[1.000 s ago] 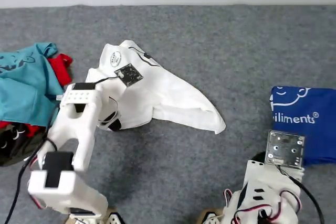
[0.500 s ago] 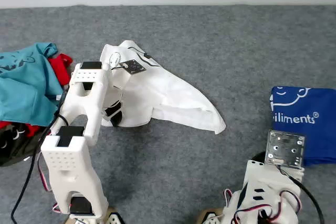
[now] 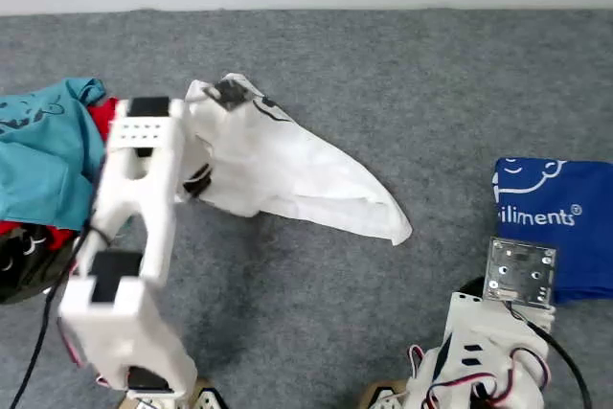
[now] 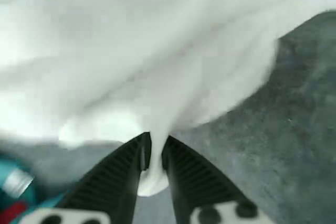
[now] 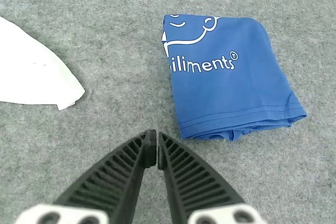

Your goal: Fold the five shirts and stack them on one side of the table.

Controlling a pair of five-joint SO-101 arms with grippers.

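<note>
Two grippers clamped: right gripper (image 5: 157,150), by front edge of table (image 3: 402,64), holds nothing; folded blue shirt (image 5: 226,77) just beyond, at right edge. white shirt (image 3: 297,170) crumpled, tapering to point, left of centre; left gripper (image 4: 155,153) pinches its bunched end, near teal shirt (image 3: 43,160) at left edge.

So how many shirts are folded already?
One looks done: the blue shirt lies folded on the right. The left pincer is pinching the white shirt, crumpled and unfolded. The teal shirt, red shirt and a dark garment wait in a heap.
</note>
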